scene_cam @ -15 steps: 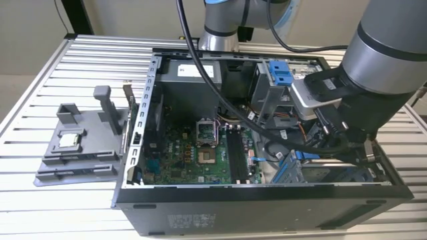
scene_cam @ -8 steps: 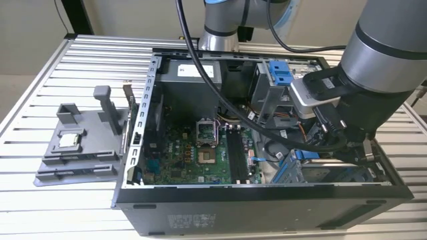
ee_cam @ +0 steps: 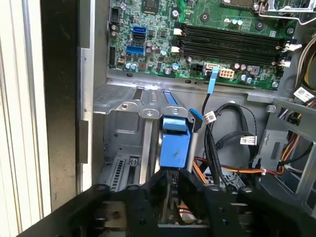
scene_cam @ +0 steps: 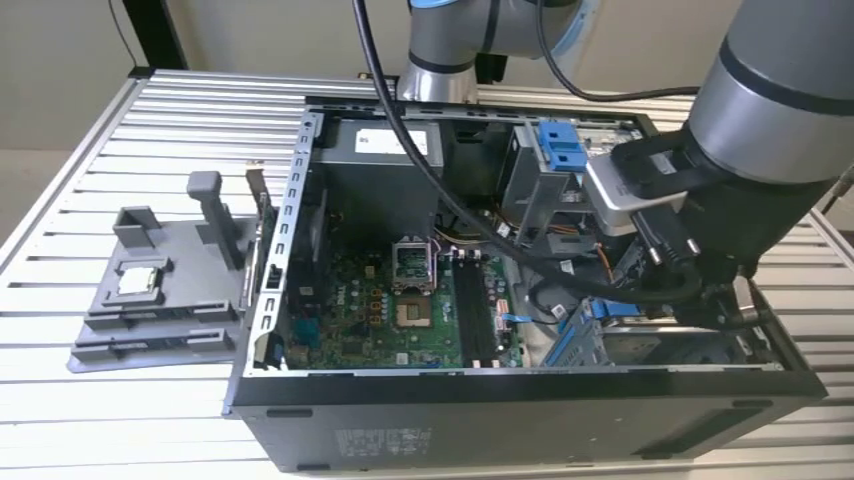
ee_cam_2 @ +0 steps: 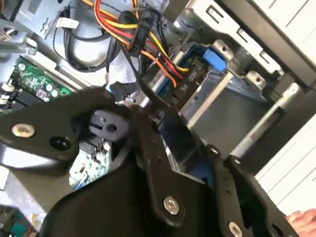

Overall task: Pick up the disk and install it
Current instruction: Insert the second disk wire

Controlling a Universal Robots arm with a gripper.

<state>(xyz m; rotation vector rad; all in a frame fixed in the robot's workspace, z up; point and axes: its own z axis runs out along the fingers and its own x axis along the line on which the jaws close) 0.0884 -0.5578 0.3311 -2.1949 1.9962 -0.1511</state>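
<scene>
The arm reaches into the lower right of the case (scene_cam: 534, 405), as the exterior view frames it, where the drive cage (ee_cam: 126, 116) sits. The disk (ee_cam: 175, 145) stands on edge there, with its blue bracket lined up with a cage slot. This suggests it is placed upright so that it can slide in along the rails rather than lie flat.

The gripper (ee_cam: 170, 190) is open around the disk. In both wrist views its black fingers (ee_cam_2: 150, 153) flank a thin slab with a strip of white label, and they seem spread clear of the slab's faces. Judging by how much blue stands clear of the metal, the disk looks partly in the slot rather than fully seated. Its lower end is hidden behind the gripper.

A bundle of red, yellow and orange cables (ee_cam_2: 148, 44) crosses just beside the cage mouth, and a black lead loops near the slot. These look like the likeliest things to snag or get trapped behind the disk.

The motherboard (scene_cam: 400, 300) lies in the centre of the exterior view, close to the cage wall, so there is little room on that side. A second blue tab (scene_cam: 561, 145) stands in the upper right of the case, well apart from the gripper.

In the left of the exterior view a grey fixture (scene_cam: 167, 290) rests on the slatted tabletop (scene_cam: 134, 130). It carries a small square chip (scene_cam: 138, 283) and is clear of the work.
</scene>
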